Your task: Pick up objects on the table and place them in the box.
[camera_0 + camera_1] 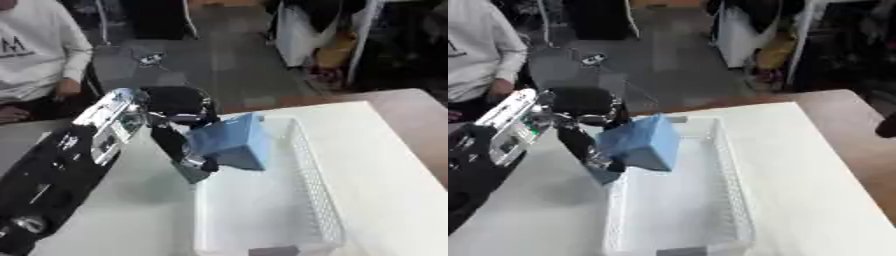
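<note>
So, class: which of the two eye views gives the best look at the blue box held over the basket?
The left eye view: the blue box sits near the middle, its faces distinct, the left hand gripping it above the white basket. The right eye view shows the same box further left, similarly tilted.

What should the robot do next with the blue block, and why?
Probably open the fingers and let it drop. The left hand holds the blue block tilted, in the air above the far-left part of the white basket, so it looks likely to land inside.
</note>
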